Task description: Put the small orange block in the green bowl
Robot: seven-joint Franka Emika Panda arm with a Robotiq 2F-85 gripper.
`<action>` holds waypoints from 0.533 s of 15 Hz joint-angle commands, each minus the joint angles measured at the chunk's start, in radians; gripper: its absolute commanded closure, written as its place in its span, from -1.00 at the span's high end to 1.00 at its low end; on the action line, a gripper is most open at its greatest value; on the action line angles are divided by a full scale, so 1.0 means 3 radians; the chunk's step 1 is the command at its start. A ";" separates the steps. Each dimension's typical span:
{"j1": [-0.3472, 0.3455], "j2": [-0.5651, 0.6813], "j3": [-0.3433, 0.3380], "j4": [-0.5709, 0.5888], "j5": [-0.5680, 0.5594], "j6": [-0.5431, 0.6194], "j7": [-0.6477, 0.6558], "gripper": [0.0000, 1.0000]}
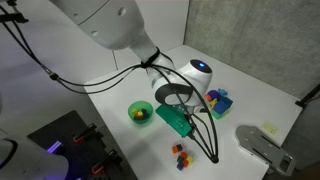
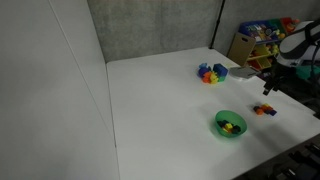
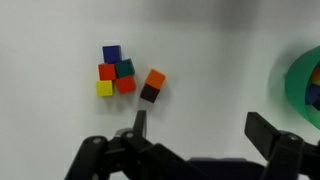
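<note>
One arm [image 1: 110,25], reaching from above over the white table [image 3: 220,40], wrist angled downward. Gripper [image 3: 198,128]: jaws spread wide, holding nothing. Small orange block [image 3: 154,78]: on the table, touching a dark cube [image 3: 148,94], well apart from the green bowl [image 3: 303,85].

No legible text, label, number or sign anywhere.

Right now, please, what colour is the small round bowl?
The bowl is bright green, clearest in an exterior view.
</note>
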 commanded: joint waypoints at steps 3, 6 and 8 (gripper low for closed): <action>-0.0147 0.0122 0.0104 0.0114 -0.0036 0.0200 0.0107 1.00; -0.0173 0.0115 0.0136 0.0056 -0.0018 0.0218 0.0059 1.00; -0.0037 0.0199 0.0009 0.0024 -0.0230 0.0360 0.0309 1.00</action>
